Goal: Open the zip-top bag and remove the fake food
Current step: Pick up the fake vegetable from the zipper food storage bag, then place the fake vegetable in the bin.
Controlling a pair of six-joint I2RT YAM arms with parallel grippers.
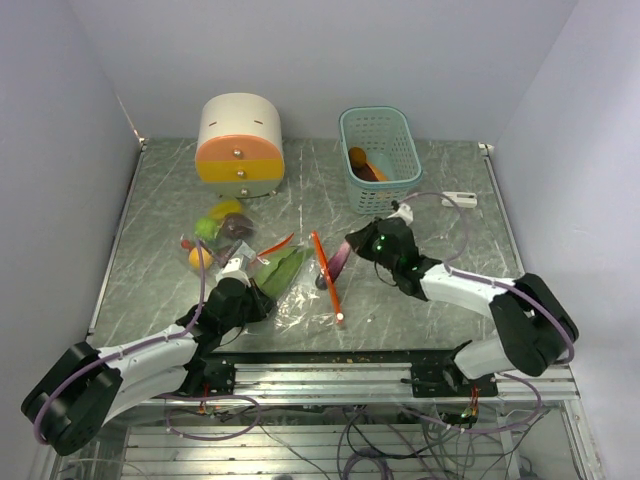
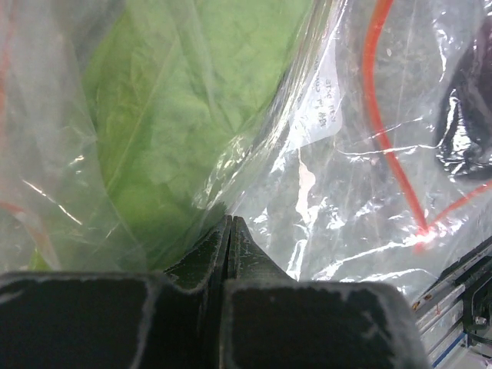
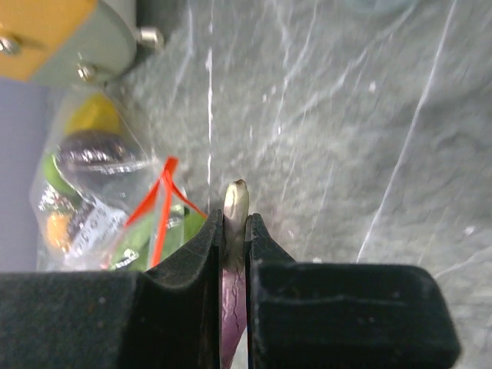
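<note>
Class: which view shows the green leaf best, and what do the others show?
Left wrist: the leaf fills much of the frame's upper left, veins visible through the bag. The top view shows most of its outline, small. The right wrist shows only distant green slivers.

Bright, even light w/ glare on bag [image 2: 330, 192].

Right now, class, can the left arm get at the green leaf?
Probably not directly: the left gripper is shut on the bag, and the leaf lies inside, behind plastic.
</note>
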